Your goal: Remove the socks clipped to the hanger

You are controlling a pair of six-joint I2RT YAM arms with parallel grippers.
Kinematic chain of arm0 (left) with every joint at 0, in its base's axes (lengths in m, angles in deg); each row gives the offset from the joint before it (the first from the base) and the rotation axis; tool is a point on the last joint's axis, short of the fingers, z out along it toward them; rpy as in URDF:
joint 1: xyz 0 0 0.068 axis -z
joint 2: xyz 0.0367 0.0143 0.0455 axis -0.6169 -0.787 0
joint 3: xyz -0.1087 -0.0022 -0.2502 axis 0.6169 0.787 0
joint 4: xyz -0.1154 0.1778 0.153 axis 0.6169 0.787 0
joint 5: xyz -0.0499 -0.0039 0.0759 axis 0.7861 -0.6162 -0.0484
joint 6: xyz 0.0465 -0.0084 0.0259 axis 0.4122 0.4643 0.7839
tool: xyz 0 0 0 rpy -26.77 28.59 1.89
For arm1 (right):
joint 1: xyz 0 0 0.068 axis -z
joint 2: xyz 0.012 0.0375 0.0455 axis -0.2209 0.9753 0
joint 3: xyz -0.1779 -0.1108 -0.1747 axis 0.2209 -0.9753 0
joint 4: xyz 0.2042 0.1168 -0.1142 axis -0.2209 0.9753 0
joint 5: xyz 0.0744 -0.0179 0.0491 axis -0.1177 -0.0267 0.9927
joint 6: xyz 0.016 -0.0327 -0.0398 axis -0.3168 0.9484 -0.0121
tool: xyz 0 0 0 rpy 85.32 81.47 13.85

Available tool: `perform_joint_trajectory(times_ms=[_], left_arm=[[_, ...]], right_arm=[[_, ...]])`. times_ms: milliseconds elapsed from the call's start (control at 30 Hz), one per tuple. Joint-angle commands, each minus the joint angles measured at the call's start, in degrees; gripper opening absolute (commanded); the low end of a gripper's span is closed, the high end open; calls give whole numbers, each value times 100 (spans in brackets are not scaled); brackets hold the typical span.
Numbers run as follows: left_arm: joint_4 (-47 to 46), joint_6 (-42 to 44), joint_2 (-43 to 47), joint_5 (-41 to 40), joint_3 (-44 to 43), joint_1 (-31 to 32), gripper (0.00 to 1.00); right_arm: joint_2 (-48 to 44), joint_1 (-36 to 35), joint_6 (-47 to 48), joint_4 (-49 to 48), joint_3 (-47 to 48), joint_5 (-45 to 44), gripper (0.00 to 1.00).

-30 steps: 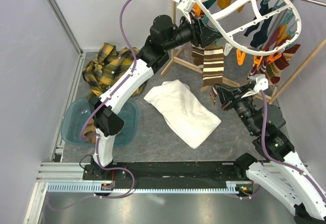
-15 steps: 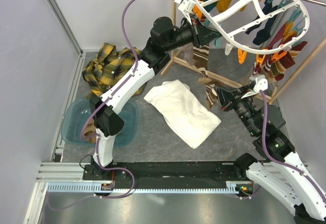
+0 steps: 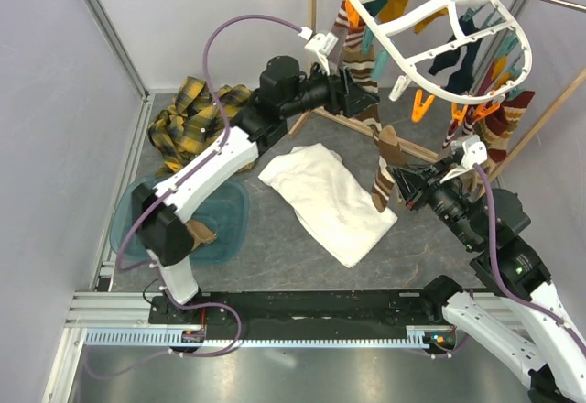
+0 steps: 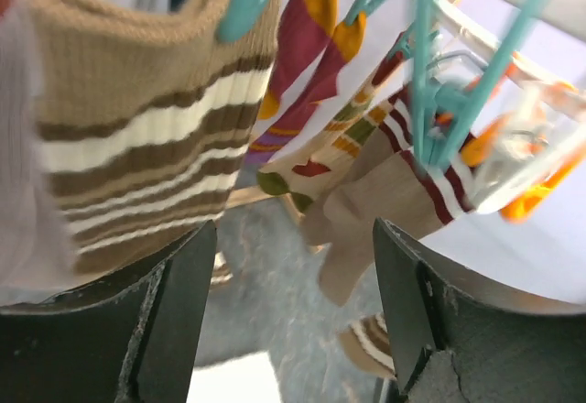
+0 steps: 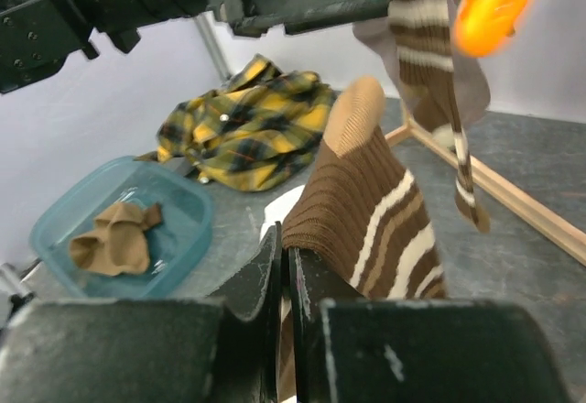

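Progress is judged early: most of the work is left. At the desk's left edge, toward the near side, a teal bin (image 5: pixel 174 197) is seen w/ one tan sock (image 5: pixel 110 247) lying in it, so at least one item is counted as done. A plaid shirt (image 3: pixel 183 124) is heaped in the far-left corner; it is not part of the job. A white towel (image 3: pixel 325 197) is spread approx. mid-desk.

The left tool (image 4: pixel 293 284) is raised to the hanger's left side, fingers spread wide, nothing gripped. A clipped striped sock (image 4: pixel 137 137) is hung from a teal clip (image 4: pixel 247 0) just in front of it and is judged the likely next one for release.

The hanger (image 3: pixel 385 41) is hung above the far-right part of the desk, w/ many socks (image 3: pixel 499 124) clipped round its ring: maroon-striped, navy, mustard etc. The exact count can't be told.

Below it, the right tool (image 3: pixel 396 188) is closed on a loose striped sock (image 5: pixel 366 201), held in the air over the towel's right end, apart from the hanger. That sock is judged freed but not yet put down. Left to do: it must be deposited and the rest unclipped.
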Motion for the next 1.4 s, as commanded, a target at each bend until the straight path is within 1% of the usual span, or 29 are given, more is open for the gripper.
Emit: perform_joint_trajectory(times_ms=[0, 33, 100, 167, 200, 267, 300, 333, 433, 467, 500, 533, 633, 700, 733, 800, 1000, 1033, 1133, 1167, 1200, 1233, 1267, 1333, 1367], left_arm=[[258, 927, 1118, -564, 708, -17, 77], [381, 1042, 1249, -556, 849, -17, 77], [1030, 1409, 1626, -399, 1034, -17, 78], [1444, 1666, 1882, -240, 1227, -17, 78], [1759, 1815, 2197, -126, 1350, -17, 78], [1868, 1834, 2515, 15, 1859, -17, 79], [1868, 1686, 2847, 129, 2044, -17, 80], [1868, 1624, 2981, 208, 2359, -17, 80], [1807, 1334, 3376, 682, 2730, -17, 81], [1798, 1272, 3421, 832, 2740, -17, 82], [1806, 1150, 3448, 1033, 2740, -17, 89], [1833, 1096, 3474, 1096, 2697, -17, 91], [1842, 990, 3492, 1307, 2565, -8, 93], [1842, 981, 3527, 1290, 2503, -17, 94], [1859, 990, 3545, 1290, 2451, -17, 94], [1868, 964, 3554, 1255, 2398, -17, 95], [1877, 692, 3361, 1676, 2318, -17, 94], [1877, 665, 3325, 1712, 2327, -17, 92], [1859, 639, 3220, 1782, 2345, -17, 79], [1807, 612, 3202, 1774, 2353, -17, 69], [1772, 595, 3176, 1747, 2362, -17, 63], [1745, 542, 3167, 1617, 2362, -17, 54], [1745, 498, 3158, 1476, 2345, -17, 36], [1867, 393, 3184, 1003, 2257, -17, 20], [1973, 384, 3184, 478, 2100, -17, 6]], right_arm=[[353, -12, -246, 432, 696, 499, 9], [432, -12, -264, 450, 801, 577, 9], [476, -12, -299, 416, 837, 709, 8], [494, -12, -343, 363, 837, 964, 8], [503, -21, -352, 241, 811, 1052, 8], [468, -21, -475, 4, 680, 1140, 8], [459, -21, -519, -94, 583, 1149, 8], [459, -21, -563, -208, 530, 1175, 7], [529, -21, -607, -709, 433, 1570, 7], [564, -21, -633, -971, 416, 1728, 7], [608, -12, -659, -1087, 407, 2138, 7], [730, -21, -694, -1192, 407, 2334, 7], [1002, -21, -932, -1544, 389, 3055, 3], [1091, -21, -1099, -1799, 311, 3310, 3], [1135, -21, -1151, -1817, 275, 3572, 3], [1144, -21, -1265, -2115, 188, 3741, 3], [1118, -21, -1187, -2098, 143, 3891, 2], [1118, -12, -1161, -2090, 134, 3891, 2], [1162, -21, -1126, -2125, 64, 3874, 4], [1197, -21, -1099, -2116, 47, 3891, 5], [1206, -30, -1047, -2090, 46, 3891, 6], [1215, -21, -1012, -2011, 46, 3891, 6], [1232, -12, -976, -1967, 38, 3874, 6], [1215, -21, -854, -1696, 38, 3813, 7], [1180, -21, -792, -1607, 11, 3743, 8]])
